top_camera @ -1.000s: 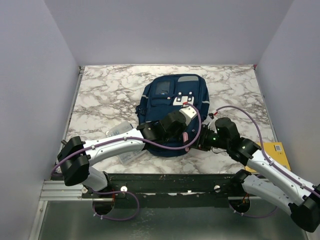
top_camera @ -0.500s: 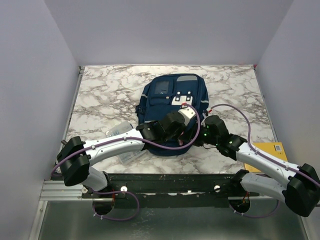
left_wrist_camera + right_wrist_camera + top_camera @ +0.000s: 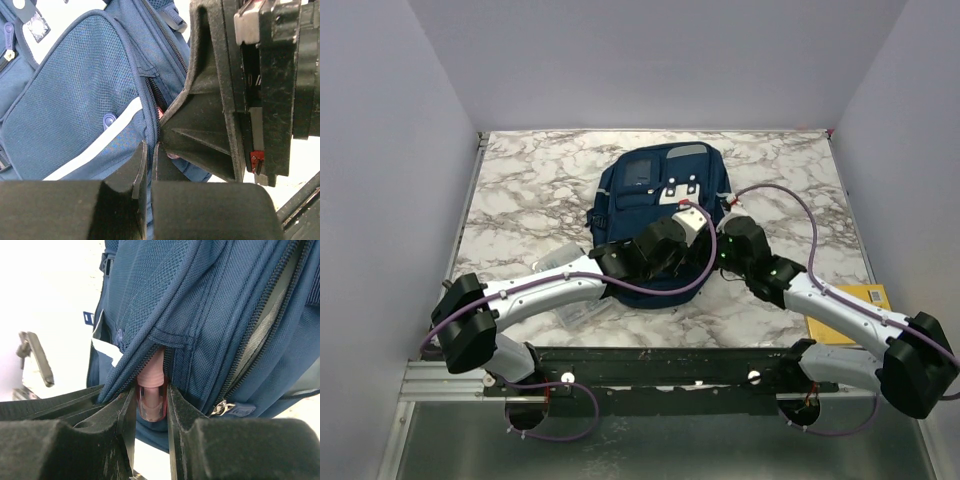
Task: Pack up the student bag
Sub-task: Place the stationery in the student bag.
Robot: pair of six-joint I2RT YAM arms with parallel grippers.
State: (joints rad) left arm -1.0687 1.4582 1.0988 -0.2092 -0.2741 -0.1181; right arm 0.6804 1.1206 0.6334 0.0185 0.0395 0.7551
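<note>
Student bag lies flat at centre of the marble table, front pockets up. On its near right side the zip is open a bit and 1 pink tube sticks half inside. R gripper holds this tube, jaws narrow around it. L gripper is just beside, at the zip edge, jaws pressed together; fabric between them or not, cannot tell. Clear box lies under L arm

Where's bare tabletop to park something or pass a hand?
Free: far-left marble between table edge and student bag; far-right marble above the yellow item. Crowded: bag's near side, where left gripper and right gripper, gripping a pink tube, meet; clear box under left arm.
</note>
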